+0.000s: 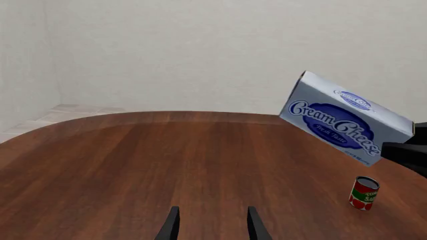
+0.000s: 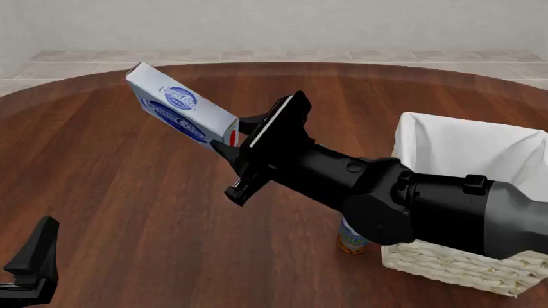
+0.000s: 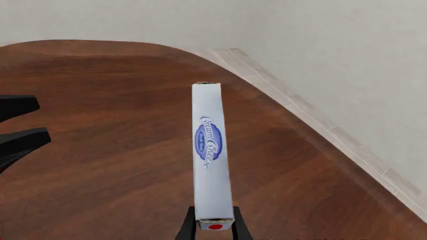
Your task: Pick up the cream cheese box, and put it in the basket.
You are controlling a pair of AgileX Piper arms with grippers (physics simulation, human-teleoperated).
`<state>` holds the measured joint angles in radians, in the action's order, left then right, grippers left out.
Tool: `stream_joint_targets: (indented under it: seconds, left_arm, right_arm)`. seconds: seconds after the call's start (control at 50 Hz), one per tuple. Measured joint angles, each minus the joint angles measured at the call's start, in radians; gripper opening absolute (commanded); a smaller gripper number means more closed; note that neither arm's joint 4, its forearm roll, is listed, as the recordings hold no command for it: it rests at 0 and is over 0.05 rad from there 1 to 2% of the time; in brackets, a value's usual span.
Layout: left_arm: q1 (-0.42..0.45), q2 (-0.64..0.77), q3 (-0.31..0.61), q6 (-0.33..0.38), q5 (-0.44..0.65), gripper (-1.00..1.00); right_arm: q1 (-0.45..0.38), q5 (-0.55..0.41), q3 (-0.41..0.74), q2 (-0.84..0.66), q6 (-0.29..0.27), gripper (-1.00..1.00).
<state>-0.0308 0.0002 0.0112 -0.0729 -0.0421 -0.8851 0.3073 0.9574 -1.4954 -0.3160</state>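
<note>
The cream cheese box [image 2: 179,110], pale blue-white with dark blue oval logos and a red dot on its near end, hangs tilted in the air above the table. My right gripper [image 2: 228,138] is shut on its red-dot end. In the right wrist view the box [image 3: 211,150] stands edge-on between the two fingers [image 3: 189,226]. The left wrist view shows the box [image 1: 343,117] off to one side, well above the wood. The basket [image 2: 445,263], cream wicker with white lining, sits at the right, partly behind the right arm. My left gripper [image 2: 34,256] is low at the near left, open [image 1: 212,225] and holding nothing.
A small red and green can [image 1: 364,192] stands on the brown round table [image 2: 128,192]. Another small can [image 2: 351,240] stands by the basket's near left side, mostly hidden under the right arm. Tiled floor and a pale wall lie beyond the table's far edge.
</note>
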Motion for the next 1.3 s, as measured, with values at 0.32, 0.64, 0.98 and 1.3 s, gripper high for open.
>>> stream_joint_targets:
  seconds: [0.32, 0.64, 0.98, 1.3]
  left_arm:
    - [0.002, 0.0, 0.0, 0.004, 0.0, 1.0]
    - [0.002, 0.0, 0.0, 0.007, 0.001, 1.0]
    - [0.003, 0.0, 0.0, 0.01, -0.001, 1.0]
    - [0.003, 0.0, -0.001, 0.012, -0.001, 1.0]
  right_arm:
    - [0.021, -0.016, -0.014, 0.038, -0.007, -1.0]
    - [0.043, -0.029, -0.033, 0.077, -0.011, -1.0]
    - [0.065, -0.038, -0.052, 0.116, -0.014, -1.0]
    - [0.08, -0.047, -0.065, 0.144, -0.019, -1.0]
